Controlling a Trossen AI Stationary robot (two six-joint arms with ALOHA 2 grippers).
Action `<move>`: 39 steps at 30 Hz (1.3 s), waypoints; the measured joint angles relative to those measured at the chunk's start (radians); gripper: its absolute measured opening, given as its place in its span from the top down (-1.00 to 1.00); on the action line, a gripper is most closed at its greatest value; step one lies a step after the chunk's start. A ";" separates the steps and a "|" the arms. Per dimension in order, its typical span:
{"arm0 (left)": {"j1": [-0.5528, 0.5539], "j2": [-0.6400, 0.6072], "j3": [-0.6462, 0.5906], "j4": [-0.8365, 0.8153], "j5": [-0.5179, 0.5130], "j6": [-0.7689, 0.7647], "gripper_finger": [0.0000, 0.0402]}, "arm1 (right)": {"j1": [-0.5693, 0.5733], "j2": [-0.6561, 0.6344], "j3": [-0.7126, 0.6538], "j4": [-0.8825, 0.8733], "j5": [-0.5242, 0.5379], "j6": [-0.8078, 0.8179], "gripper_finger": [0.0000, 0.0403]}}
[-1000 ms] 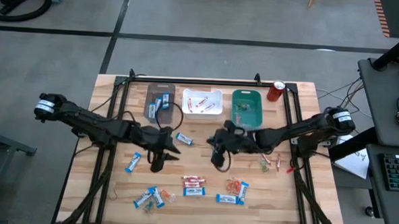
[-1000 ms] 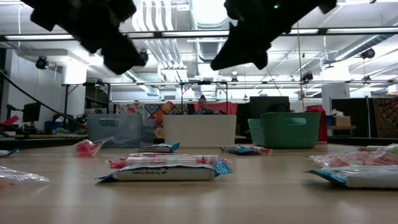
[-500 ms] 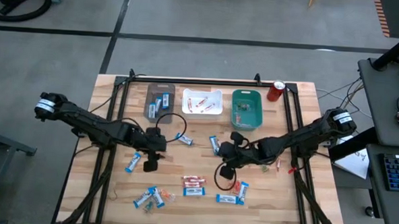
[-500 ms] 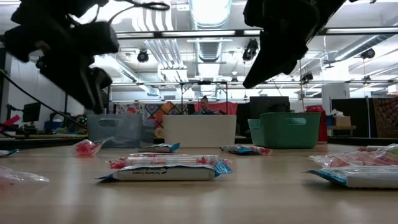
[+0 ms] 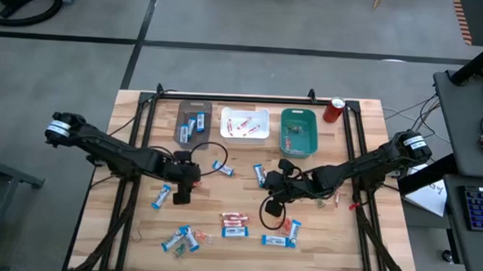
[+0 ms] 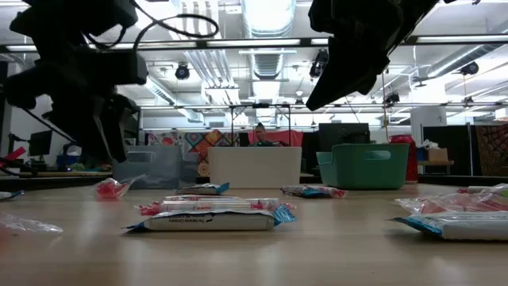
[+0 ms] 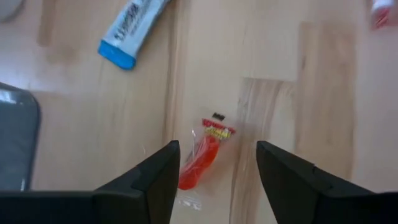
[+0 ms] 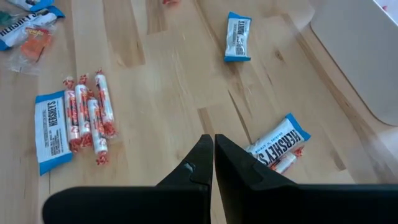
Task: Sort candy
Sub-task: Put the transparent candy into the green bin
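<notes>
Candy lies scattered over the wooden table [image 5: 139, 229]: blue-and-white bars [image 5: 161, 196], red-and-white rolls [image 5: 234, 219] and small orange-red pieces. My left gripper [image 5: 180, 193] hangs left of centre, tipped steeply down and open. In its wrist view its fingers [image 7: 217, 149] stand on either side of a small orange-red candy [image 7: 199, 165] in clear wrap; the candy lies flat on the wood and the fingers do not touch it. My right gripper [image 5: 269, 209] hovers right of centre, shut and empty [image 8: 213, 140], above bare wood beside a blue-and-white bar [image 8: 277, 145].
Along the far edge stand a grey bin [image 5: 193, 121], a white bin [image 5: 244, 134] and a teal bin [image 5: 298, 142], each holding some candy, with a red can [image 5: 334, 109] at the far right. More bars lie near the front edge [image 5: 180, 239]. A black frame rims the table.
My left gripper has sunk toward the table and tipped steeply downward, drifting slightly toward the left edge. My right gripper has moved toward the near edge and a little right, uncovering a blue-and-white bar behind it, then held still.
</notes>
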 joint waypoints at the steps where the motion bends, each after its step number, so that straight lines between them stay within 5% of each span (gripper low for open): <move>1: 0.000 0.016 0.000 0.000 0.000 0.000 0.02 | 0.000 0.000 0.000 0.000 0.000 0.000 0.95; 12: 0.000 0.210 0.012 -0.001 -0.033 0.000 0.09 | 0.000 0.001 0.000 0.001 0.001 0.007 0.95; 21: 0.002 0.225 0.071 -0.036 -0.034 0.025 0.63 | 0.000 0.001 -0.003 0.041 0.003 -0.001 0.95; 25: 0.001 0.194 0.094 -0.020 -0.037 0.065 0.94 | 0.000 0.018 -0.034 0.197 0.002 -0.088 0.95; 39: 0.006 0.018 0.046 0.598 -0.034 0.397 0.98 | 0.000 0.152 -0.112 0.954 0.044 -0.507 0.95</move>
